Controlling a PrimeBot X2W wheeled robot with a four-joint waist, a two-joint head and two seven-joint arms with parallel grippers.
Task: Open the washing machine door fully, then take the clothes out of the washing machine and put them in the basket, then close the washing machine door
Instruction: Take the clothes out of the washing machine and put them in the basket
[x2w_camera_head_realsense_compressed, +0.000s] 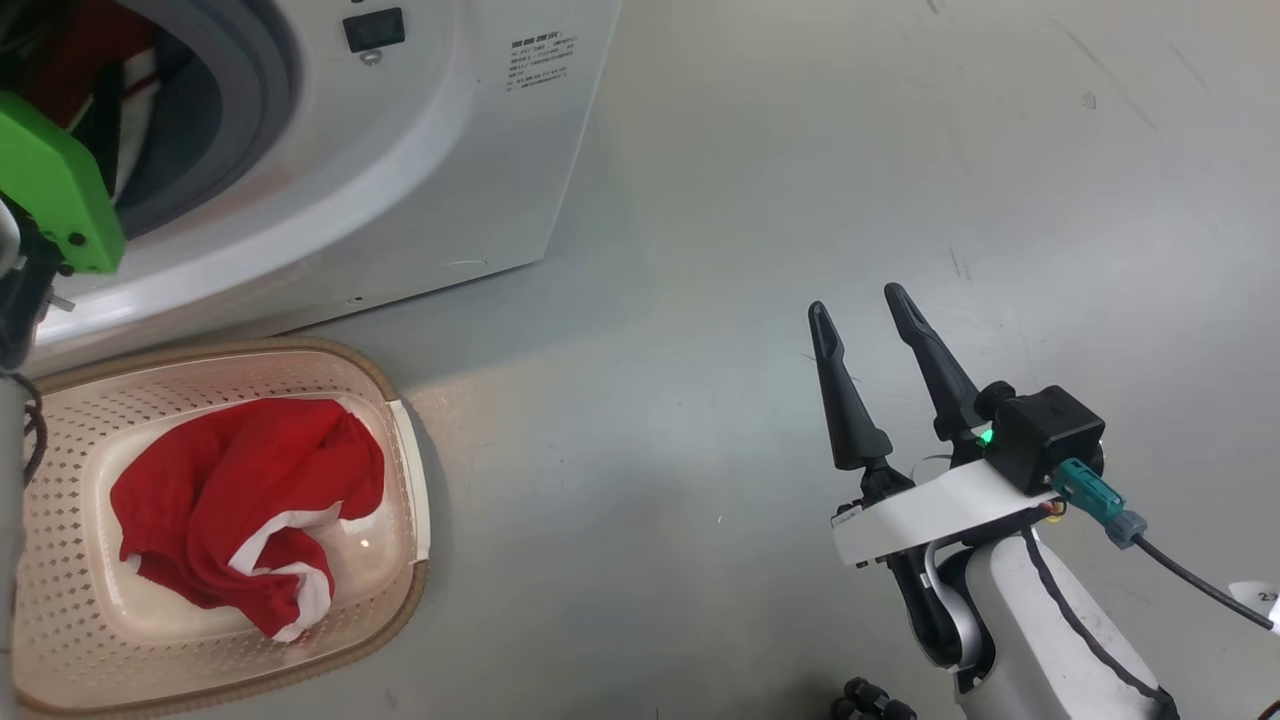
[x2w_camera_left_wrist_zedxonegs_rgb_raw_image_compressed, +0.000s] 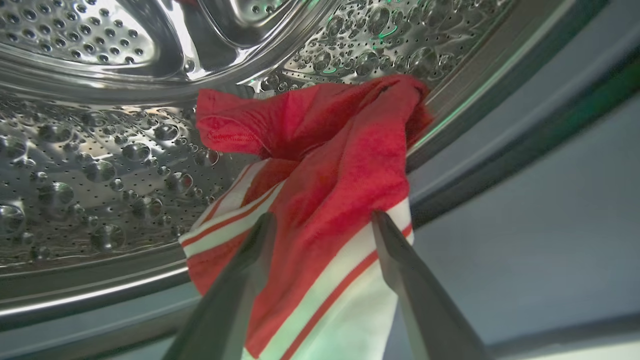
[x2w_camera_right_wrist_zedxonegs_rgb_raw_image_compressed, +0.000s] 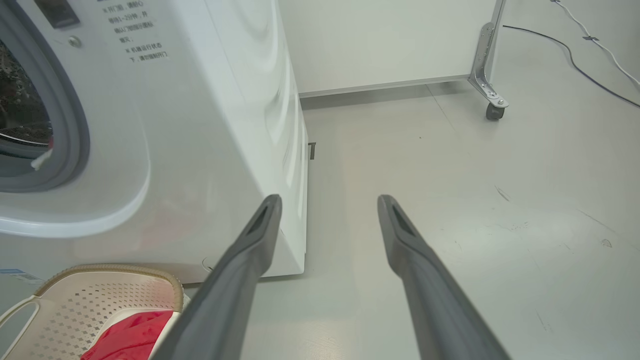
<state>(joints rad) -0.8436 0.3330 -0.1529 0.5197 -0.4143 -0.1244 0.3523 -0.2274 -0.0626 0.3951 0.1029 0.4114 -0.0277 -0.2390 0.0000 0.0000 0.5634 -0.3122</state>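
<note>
The white washing machine (x2w_camera_head_realsense_compressed: 430, 150) stands with its drum mouth uncovered; the washing machine door is out of view. In the left wrist view, red clothes (x2w_camera_left_wrist_zedxonegs_rgb_raw_image_compressed: 330, 165) with white stripes hang over the steel drum's (x2w_camera_left_wrist_zedxonegs_rgb_raw_image_compressed: 100, 150) front lip. My left gripper (x2w_camera_left_wrist_zedxonegs_rgb_raw_image_compressed: 324, 216) is open, its fingers on either side of that cloth. Another red and white garment (x2w_camera_head_realsense_compressed: 240, 490) lies in the cream basket (x2w_camera_head_realsense_compressed: 330, 352) on the floor in front of the washer. My right gripper (x2w_camera_head_realsense_compressed: 856, 300) is open and empty above the bare floor, well right of the basket (x2w_camera_right_wrist_zedxonegs_rgb_raw_image_compressed: 100, 295).
My left arm's green wrist part (x2w_camera_head_realsense_compressed: 50, 190) reaches into the drum opening at the head view's left edge. Grey floor (x2w_camera_head_realsense_compressed: 800, 150) stretches to the right of the washer. Behind it are a white wall panel, a castor leg (x2w_camera_right_wrist_zedxonegs_rgb_raw_image_compressed: 492, 107) and cables (x2w_camera_right_wrist_zedxonegs_rgb_raw_image_compressed: 575, 50).
</note>
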